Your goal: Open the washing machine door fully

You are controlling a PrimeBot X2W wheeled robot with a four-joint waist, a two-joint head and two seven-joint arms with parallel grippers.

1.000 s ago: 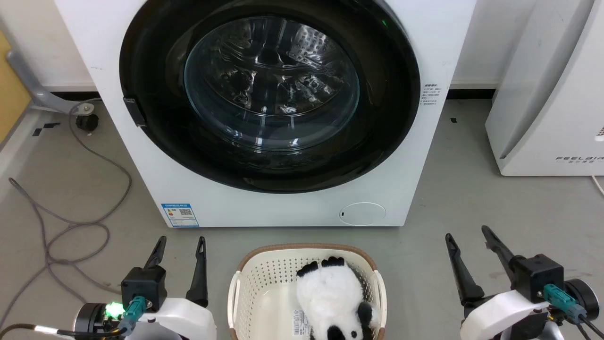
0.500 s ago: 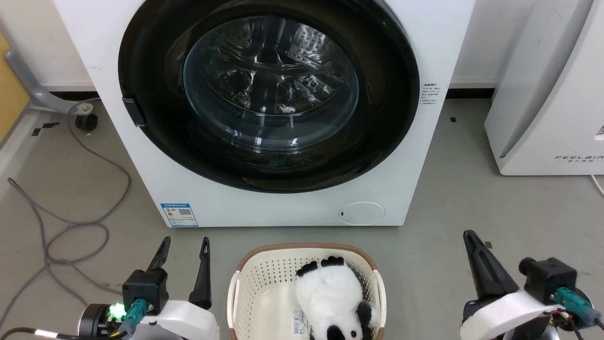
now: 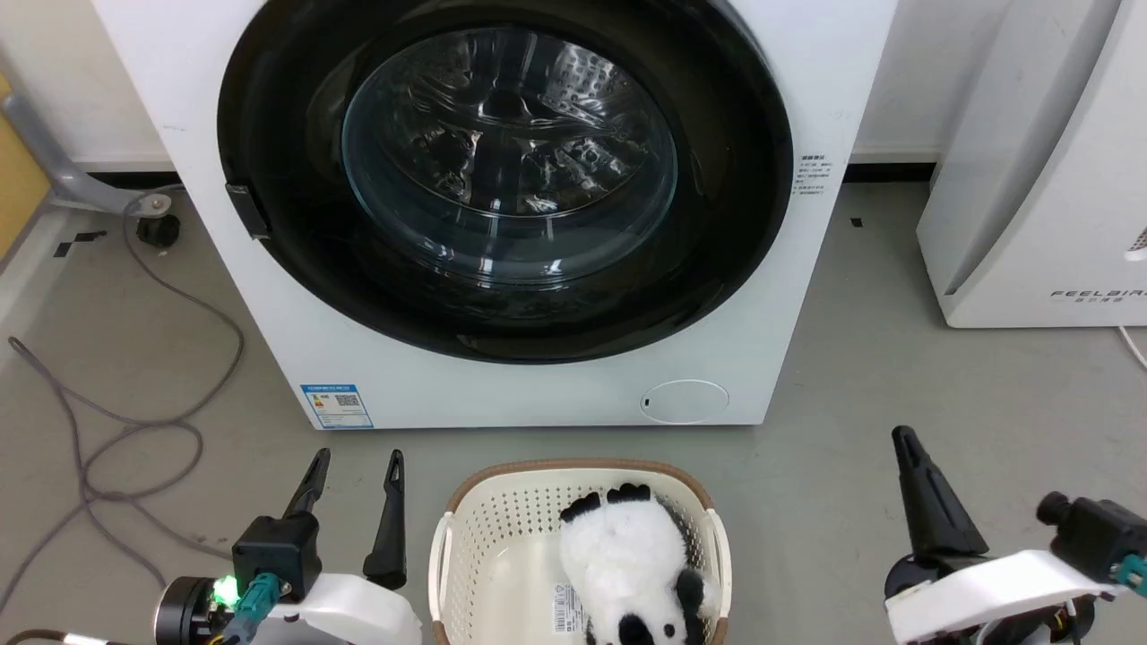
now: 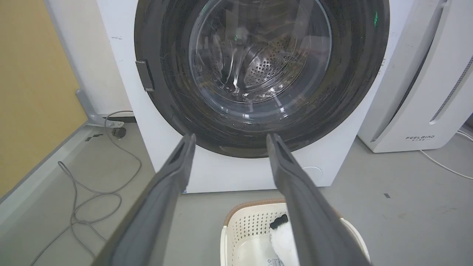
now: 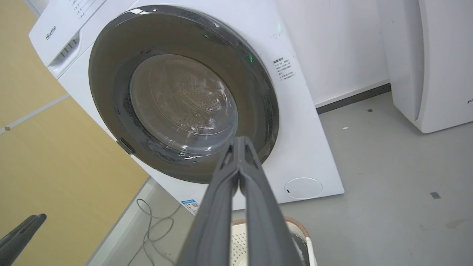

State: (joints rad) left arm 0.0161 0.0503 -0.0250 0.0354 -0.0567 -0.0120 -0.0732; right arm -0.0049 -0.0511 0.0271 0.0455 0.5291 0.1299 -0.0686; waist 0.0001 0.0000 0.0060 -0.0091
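- Right gripper (image 3: 905,443): its two long dark fingers are now pressed together on nothing. A second ago they were spread. The wrist has also rolled, so the fingers stack into one blade in my head view.
- Left gripper (image 3: 358,459): fingers spread and empty, same pose as before, low at my left.
- The whole head view has slid a little, which is camera motion, not the machine.
- My read: the right arm is readying a closed tip to hook or pry. No contact yet, and both grippers are well short of the target.
- Large round glossy black washing machine door with its bulging clear glass window (image 3: 506,170): shut flush on the big white front-loading washing machine (image 3: 538,394). The task hasn't started.
- Small dark tab (image 3: 248,210) on the door's left rim. I can't tell whether it is a latch or a hinge.
- Cream perforated plastic basket with a brown rim (image 3: 573,468) holds a black-and-white plush panda (image 3: 627,564). It sits between the grippers, near the machine front, and may lie in the door's swing path.
- Grey smooth floor (image 3: 896,376), with a loose grey cable (image 3: 134,430) at left.
- White FEELAIR appliance (image 3: 1030,179) at right, and a yellow wall panel (image 4: 33,92) at left.
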